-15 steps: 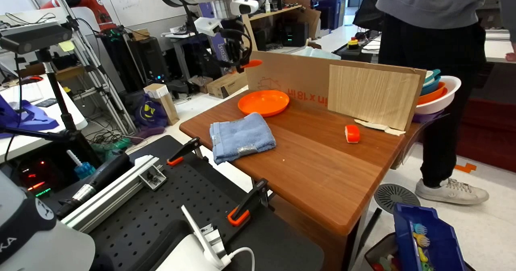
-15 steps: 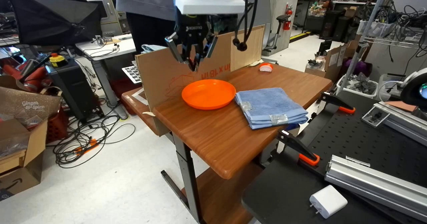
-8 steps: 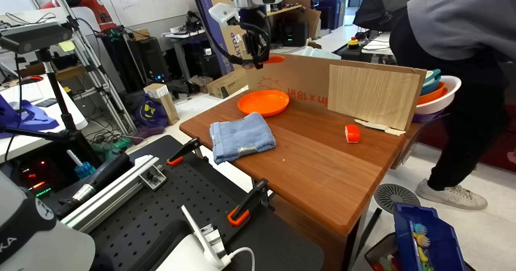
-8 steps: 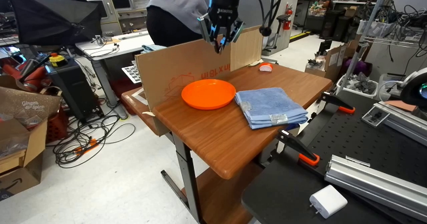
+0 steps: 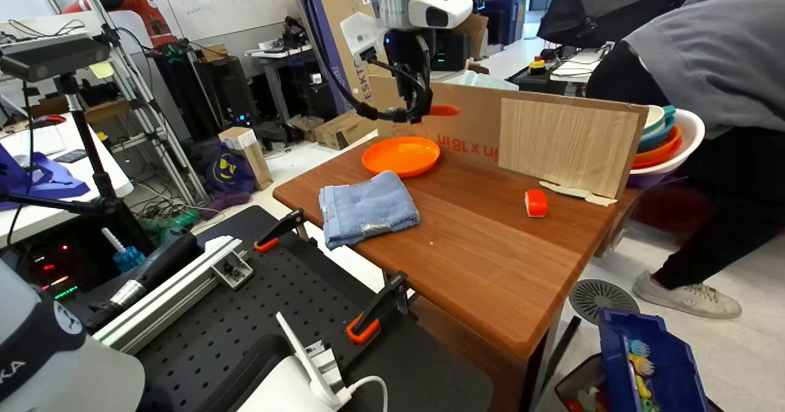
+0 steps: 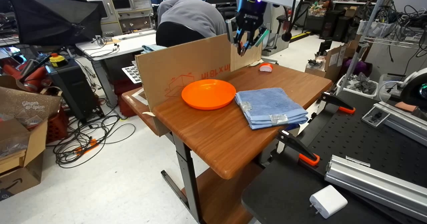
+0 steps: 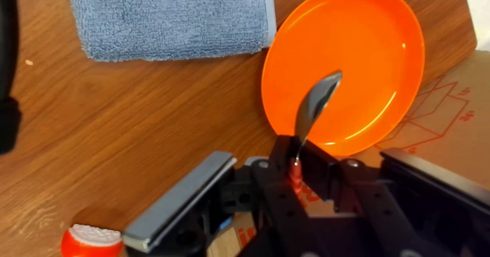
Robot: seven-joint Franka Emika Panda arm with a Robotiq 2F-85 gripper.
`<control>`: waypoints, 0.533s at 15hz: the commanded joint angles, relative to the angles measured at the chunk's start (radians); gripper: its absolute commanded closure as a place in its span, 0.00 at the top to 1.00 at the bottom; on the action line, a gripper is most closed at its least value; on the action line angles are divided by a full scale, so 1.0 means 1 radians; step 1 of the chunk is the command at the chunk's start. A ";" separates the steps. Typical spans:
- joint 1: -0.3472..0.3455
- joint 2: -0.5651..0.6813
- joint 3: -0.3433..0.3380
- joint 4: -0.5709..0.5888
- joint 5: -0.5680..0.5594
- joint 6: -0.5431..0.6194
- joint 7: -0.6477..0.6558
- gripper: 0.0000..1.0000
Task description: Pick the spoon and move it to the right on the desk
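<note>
Found one spoon (image 7: 306, 115) held in the fingers (image 7: 319, 167), drawn narrow and pinching at the join of metal neck and red handle (image 5: 446, 111). Located in the air above the surface (image 5: 478, 259), well apart from it, near the cardboard sheet (image 6: 190, 62); seen across the plate (image 7: 356, 39) in the wrist view, yet judged not touching. Should handle light and stiff, unlikely to break if dropped, though apt to bounce and slide. Probably slick along the metal scoop, so not the place to take hold; better held at the red handle, a little back from the neck, for a surer bite. Could pivot about so short a pinch, so move gently and lower without knocking the plate. Counted for the task: one spoon; made out no other. Counted on the surface: one plate, one red-and-white block (image 5: 535, 203), one folded towel (image 6: 270, 105) (cannot tell if a single cloth or several). Counted along the edge: one cardboard sheet with one board (image 5: 570, 145) against its face. Counted beside the surface: two clamps (image 6: 298, 146), in both exterior views. Noted also a stack of bowls (image 5: 665, 148), too overlapped to count.
</note>
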 commanded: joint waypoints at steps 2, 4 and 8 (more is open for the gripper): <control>-0.064 0.014 0.007 -0.018 0.126 0.085 -0.104 0.03; -0.104 0.030 0.009 -0.011 0.184 0.087 -0.156 0.03; -0.148 0.087 -0.004 0.009 0.228 0.071 -0.186 0.03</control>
